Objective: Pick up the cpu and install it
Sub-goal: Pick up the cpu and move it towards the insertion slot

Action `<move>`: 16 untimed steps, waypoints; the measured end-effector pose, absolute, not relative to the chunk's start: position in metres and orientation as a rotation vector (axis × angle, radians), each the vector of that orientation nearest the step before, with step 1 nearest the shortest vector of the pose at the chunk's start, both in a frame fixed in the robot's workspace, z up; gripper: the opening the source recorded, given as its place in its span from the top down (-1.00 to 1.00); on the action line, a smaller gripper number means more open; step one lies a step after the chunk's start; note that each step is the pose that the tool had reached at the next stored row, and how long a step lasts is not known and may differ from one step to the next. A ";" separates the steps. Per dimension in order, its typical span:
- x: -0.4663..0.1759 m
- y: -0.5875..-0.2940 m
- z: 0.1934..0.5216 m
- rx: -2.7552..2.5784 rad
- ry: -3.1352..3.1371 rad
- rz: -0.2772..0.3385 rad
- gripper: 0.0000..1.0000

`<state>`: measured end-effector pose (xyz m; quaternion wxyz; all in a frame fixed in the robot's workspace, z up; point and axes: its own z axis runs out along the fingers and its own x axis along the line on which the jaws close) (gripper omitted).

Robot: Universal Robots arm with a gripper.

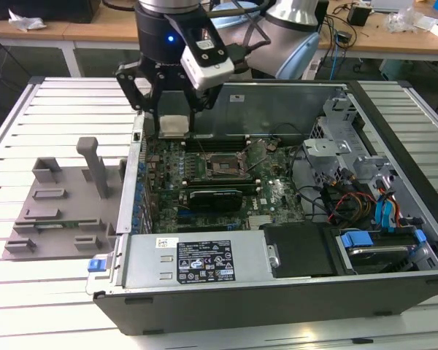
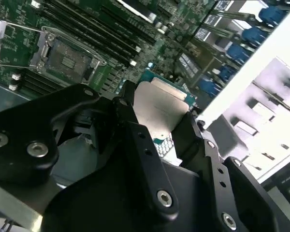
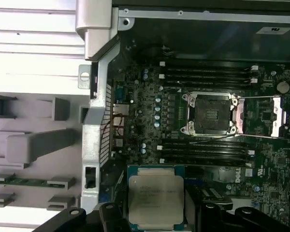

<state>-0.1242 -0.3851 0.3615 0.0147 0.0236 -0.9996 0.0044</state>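
My gripper (image 1: 174, 119) hangs over the back corner of the open computer case, toward the exterior view's left, shut on the cpu (image 1: 174, 127). The cpu (image 3: 156, 195) is a flat square chip with a silver-grey metal top and a thin green rim, pinched at two opposite edges by black fingers (image 3: 109, 215). It also appears in the second wrist view as the cpu (image 2: 157, 106), above the green motherboard (image 2: 150, 43). The empty black socket (image 1: 223, 168), its metal latch frame swung open, lies apart from the chip near the board's middle; both wrist views show this socket (image 3: 210, 113) (image 2: 67, 58).
A grey fixture plate (image 1: 58, 208) with an upright post (image 1: 95, 166) lies outside the case on the exterior view's left. The case's metal wall (image 3: 94, 121) stands close to the gripper. A drive cage with blue cables (image 1: 383, 211) and a labelled power supply (image 1: 204, 261) occupy the case's right and front.
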 end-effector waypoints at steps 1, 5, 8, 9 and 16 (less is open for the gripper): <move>-0.121 -0.384 0.360 0.073 -3.110 0.014 -0.09; -0.107 -0.379 0.352 0.073 -3.102 0.014 -0.09; -0.097 -0.374 0.345 0.073 -3.098 0.013 -0.09; -0.094 -0.373 0.344 0.073 -3.097 0.013 -0.09; -0.073 -0.362 0.331 0.073 -3.088 0.013 -0.09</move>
